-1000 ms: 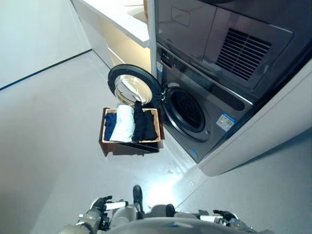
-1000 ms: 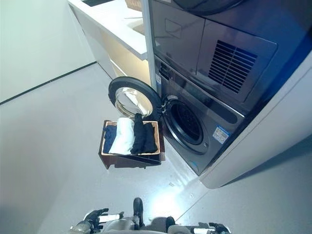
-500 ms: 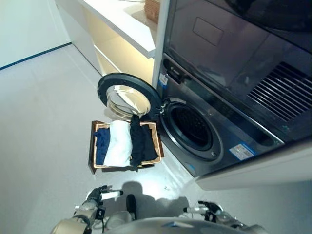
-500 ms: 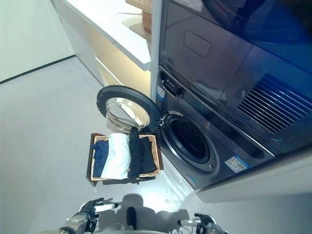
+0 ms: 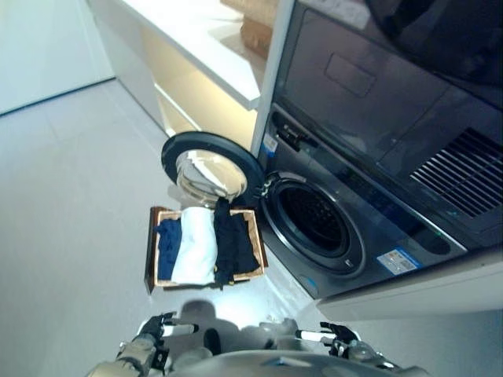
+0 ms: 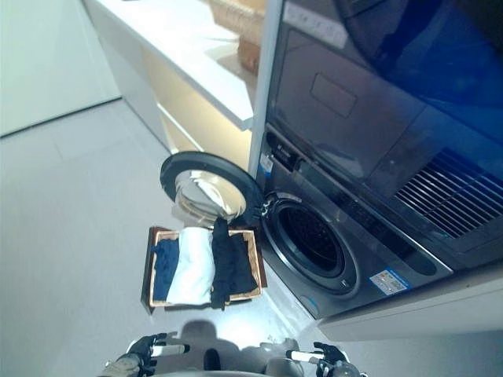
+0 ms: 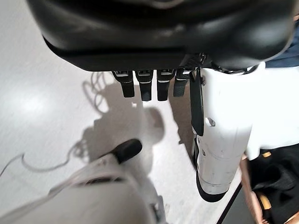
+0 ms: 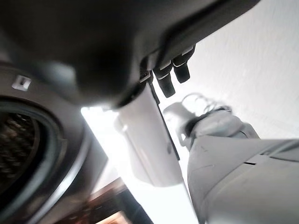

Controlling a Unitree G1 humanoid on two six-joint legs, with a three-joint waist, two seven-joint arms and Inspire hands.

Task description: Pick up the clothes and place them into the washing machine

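The left hand [image 5: 149,336] hangs low over the grey floor [image 5: 71,196], its fingers [image 7: 142,88] open and pointing down and the white-covered thumb [image 7: 219,140] straight beside them; it holds nothing and touches nothing. Well ahead of it, slightly toward the right hand, a brown wooden basket [image 5: 151,251] stands on the floor with the clothes in it: a dark blue piece [image 5: 167,247], a white piece [image 5: 196,247] and a black piece [image 5: 234,243] side by side, the black one draped over the far rim. Beyond the basket the round door [image 5: 211,166] of the washing machine [image 5: 346,196] stands open, the dark drum [image 5: 318,220] to its right. The right hand [image 5: 339,339] hangs empty too, fingers [image 8: 168,77] open and pointing down, thumb straight; the basket lies well ahead and to its left.
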